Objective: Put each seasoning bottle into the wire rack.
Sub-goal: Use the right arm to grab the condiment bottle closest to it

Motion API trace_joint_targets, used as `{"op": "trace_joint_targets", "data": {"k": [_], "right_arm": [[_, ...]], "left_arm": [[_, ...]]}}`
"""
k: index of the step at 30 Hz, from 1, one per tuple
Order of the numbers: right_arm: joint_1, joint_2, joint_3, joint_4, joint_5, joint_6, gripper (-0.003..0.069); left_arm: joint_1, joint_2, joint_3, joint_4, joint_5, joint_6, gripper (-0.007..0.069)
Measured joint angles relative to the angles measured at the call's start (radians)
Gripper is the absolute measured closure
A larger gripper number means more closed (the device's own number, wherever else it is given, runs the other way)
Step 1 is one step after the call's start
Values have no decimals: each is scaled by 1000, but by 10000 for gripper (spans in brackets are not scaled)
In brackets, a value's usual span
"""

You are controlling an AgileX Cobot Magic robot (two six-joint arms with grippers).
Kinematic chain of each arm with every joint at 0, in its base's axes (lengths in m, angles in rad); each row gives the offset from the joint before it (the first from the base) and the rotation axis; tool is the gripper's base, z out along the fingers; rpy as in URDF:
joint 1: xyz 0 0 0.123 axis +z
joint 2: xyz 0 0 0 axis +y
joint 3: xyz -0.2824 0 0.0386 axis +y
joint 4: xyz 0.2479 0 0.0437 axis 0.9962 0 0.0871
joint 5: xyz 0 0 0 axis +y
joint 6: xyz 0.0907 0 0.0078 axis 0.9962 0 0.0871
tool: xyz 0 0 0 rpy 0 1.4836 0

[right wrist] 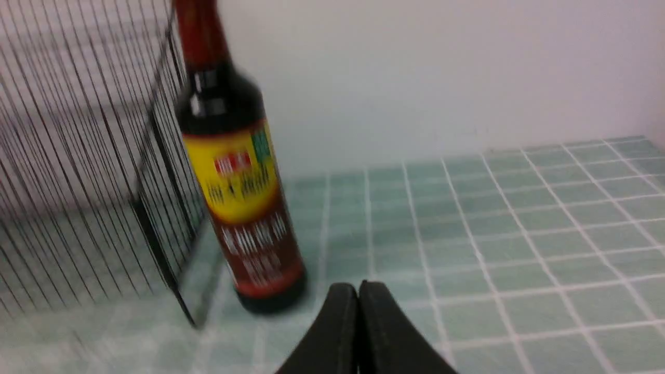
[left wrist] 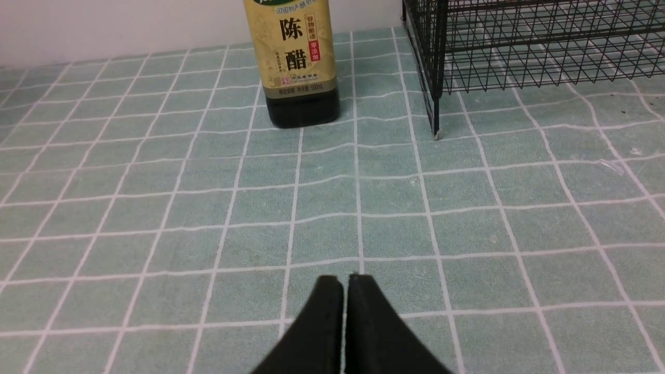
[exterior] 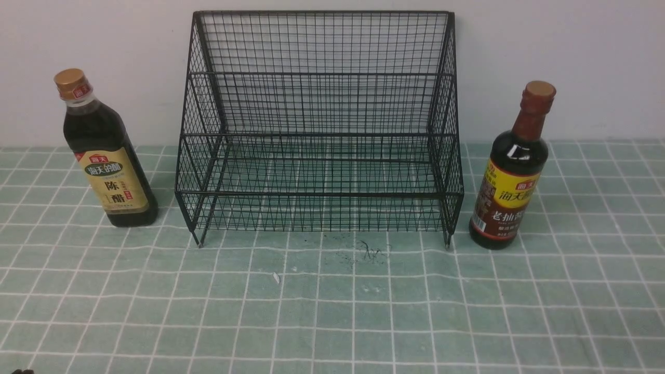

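We have the left gripper (left wrist: pixel 345 283) with jaws pressed together, tips touching, nothing between them. It sits over the green checked cloth (left wrist: pixel 156 208), pointed toward the gold-capped bottle (left wrist: pixel 298 62) and well apart from it. The right gripper (right wrist: pixel 358 288) is the same: jaws closed tip to tip, empty. It is raised above the table, well short of the red-necked bottle (right wrist: pixel 239 187). That view is blurred.

We can't make out either gripper in the front view. Clock face on the table, 12 = far wall (exterior: pixel 571 52):
- The wire rack (exterior: pixel 319 124) is at 12, two tiers, sloped sides. Its back is at the wall; we can't tell whether it touches.
- The gold-capped bottle is at 9 o'clock of the rack, upright on the cloth, near the rack's left front leg with a gap. Its tan label faces us.
- The red-necked bottle is at 3 o'clock of the rack, upright, just beside the right front leg with a narrow gap. Its yellow-red label faces us.

Both bottles hold dark liquid, have their caps on, and stand outside the rack. We see dark specks (exterior: pixel 371 250) and a small white scrap (exterior: pixel 276 277) on the cloth at 6 o'clock of the rack.
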Motion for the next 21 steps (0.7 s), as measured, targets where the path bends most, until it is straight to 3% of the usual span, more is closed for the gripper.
{"op": "trace_joint_targets", "data": {"k": [5,11,16,18,21], "right_arm": [[0,0,0,423,-214,68,673],[0,0,0,685,-392,26,673],[0,0,-79,673,-297,-3,673],[0,37,-231,533,-177,-72,673],[0,135,-384,433,-82,-127,673]], "left_arm": [[0,0,0,0,0,0,631],[0,0,0,0,0,0,631],[0,0,0,0,0,0,631],[0,0,0,0,0,0,631],[0,0,0,0,0,0,631]]}}
